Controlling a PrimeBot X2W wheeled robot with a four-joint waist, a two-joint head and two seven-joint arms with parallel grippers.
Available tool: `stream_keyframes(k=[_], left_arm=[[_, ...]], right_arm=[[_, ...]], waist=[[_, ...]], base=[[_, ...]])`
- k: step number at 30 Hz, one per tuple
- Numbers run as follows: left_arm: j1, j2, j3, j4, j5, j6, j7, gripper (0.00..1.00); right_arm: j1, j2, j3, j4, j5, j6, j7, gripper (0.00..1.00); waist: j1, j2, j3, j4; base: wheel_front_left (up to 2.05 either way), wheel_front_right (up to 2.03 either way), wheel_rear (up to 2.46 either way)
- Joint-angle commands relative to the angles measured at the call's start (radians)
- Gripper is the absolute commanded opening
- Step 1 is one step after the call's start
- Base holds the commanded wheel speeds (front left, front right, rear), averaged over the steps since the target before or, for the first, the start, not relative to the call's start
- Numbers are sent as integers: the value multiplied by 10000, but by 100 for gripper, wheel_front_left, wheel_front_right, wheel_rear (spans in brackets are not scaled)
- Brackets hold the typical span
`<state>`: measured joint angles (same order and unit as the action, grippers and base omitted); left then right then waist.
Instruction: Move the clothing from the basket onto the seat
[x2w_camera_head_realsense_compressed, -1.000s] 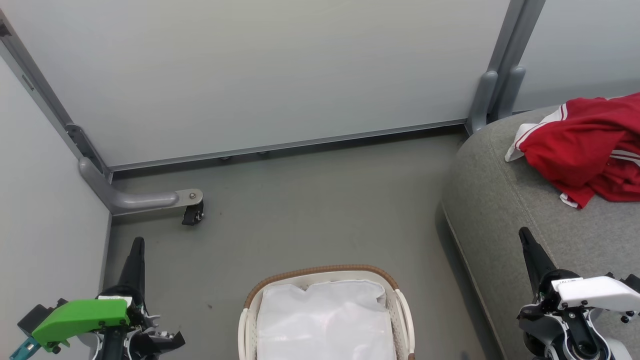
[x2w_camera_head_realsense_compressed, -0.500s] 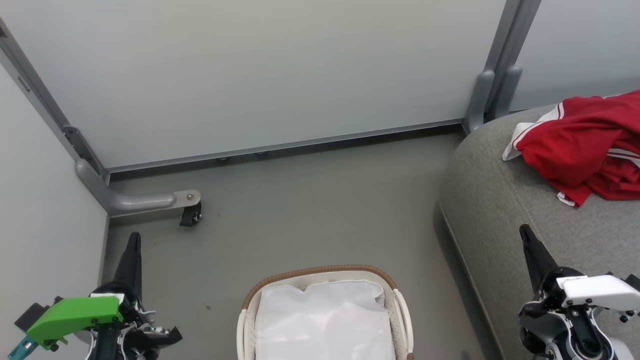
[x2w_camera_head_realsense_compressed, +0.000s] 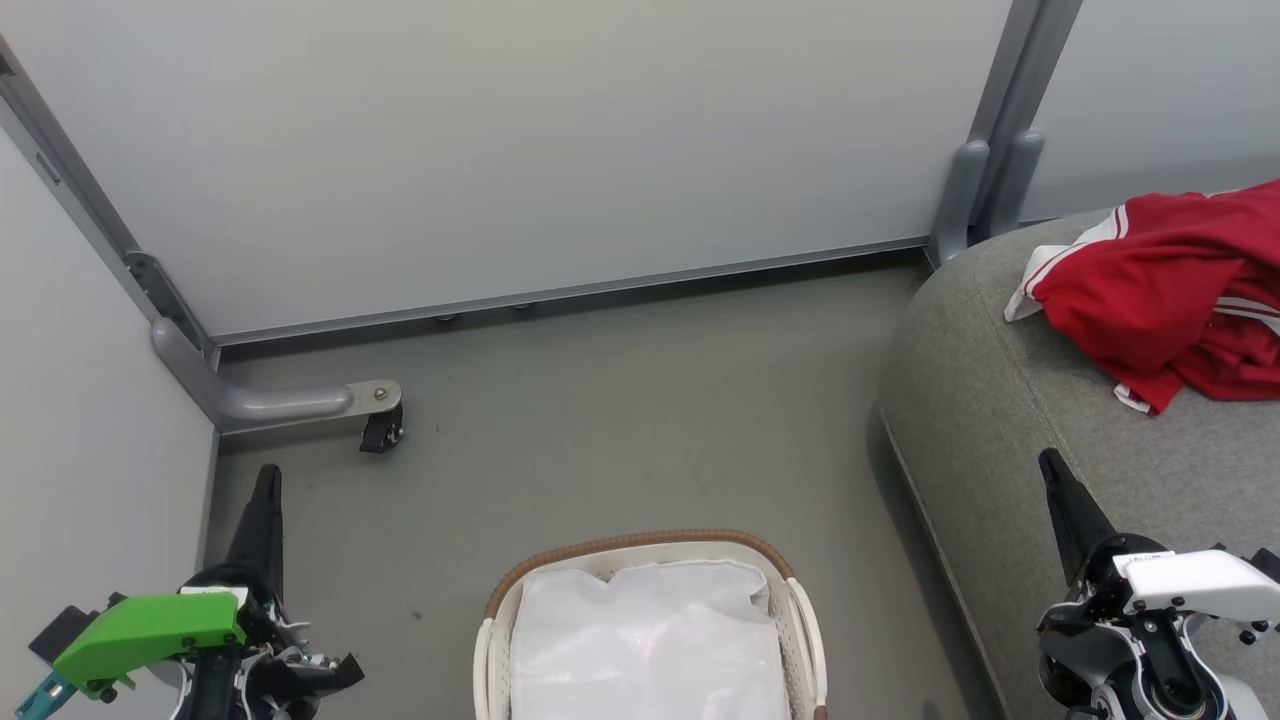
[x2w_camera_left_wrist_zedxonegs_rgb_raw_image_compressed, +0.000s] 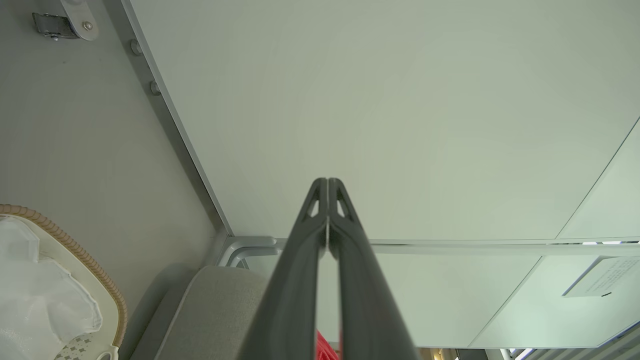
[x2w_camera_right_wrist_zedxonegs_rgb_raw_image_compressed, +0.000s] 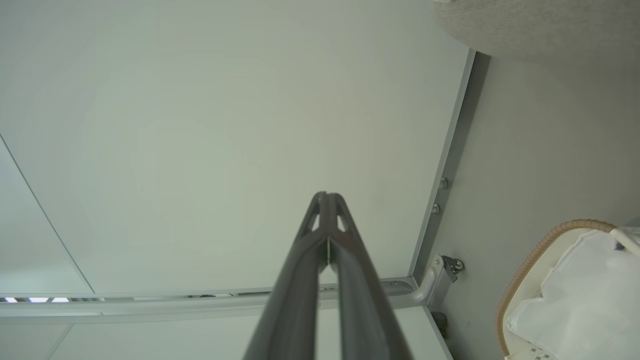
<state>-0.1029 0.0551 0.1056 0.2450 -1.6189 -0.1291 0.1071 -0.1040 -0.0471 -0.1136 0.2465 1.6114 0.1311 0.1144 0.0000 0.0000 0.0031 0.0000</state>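
Red clothing (x2w_camera_head_realsense_compressed: 1175, 295) with white stripes lies bunched on the grey seat (x2w_camera_head_realsense_compressed: 1010, 430) at the right; a red sliver of clothing (x2w_camera_left_wrist_zedxonegs_rgb_raw_image_compressed: 325, 350) peeks between the fingers in the left wrist view. The white basket (x2w_camera_head_realsense_compressed: 640, 547) with a brown woven rim stands on the floor at bottom centre, holding only a white fabric liner (x2w_camera_head_realsense_compressed: 645, 640). My left gripper (x2w_camera_head_realsense_compressed: 268, 478) is shut and empty at lower left, over the floor. My right gripper (x2w_camera_head_realsense_compressed: 1048, 462) is shut and empty at lower right, above the seat's front part. Both sets of fingertips touch in the wrist views.
Pale partition walls (x2w_camera_head_realsense_compressed: 500, 140) enclose the grey floor (x2w_camera_head_realsense_compressed: 620, 420) at the back and left. A grey bracket with a black caster (x2w_camera_head_realsense_compressed: 380, 428) juts out near the left corner. A grey post (x2w_camera_head_realsense_compressed: 985, 190) stands behind the seat's corner.
The head camera shifted slightly during the first half second; the scene slid a little left and up. Both grippers stay shut and the clothing has not moved.
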Motion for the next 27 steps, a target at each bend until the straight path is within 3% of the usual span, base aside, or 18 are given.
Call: stream_keyframes(k=[1,27], left_arm=[[-97,25,47,-7,-8,-44,33,0],[-100,2,74,-8,31,-44,58,0]], right_arm=[[-83,-59,-20,-39,31,-7,33,0],[-82,-59,-19,-39,31,-5,32,0]], waist=[[0,0,0,0],[0,0,0,0]], base=[[0,0,0],[0,0,0]])
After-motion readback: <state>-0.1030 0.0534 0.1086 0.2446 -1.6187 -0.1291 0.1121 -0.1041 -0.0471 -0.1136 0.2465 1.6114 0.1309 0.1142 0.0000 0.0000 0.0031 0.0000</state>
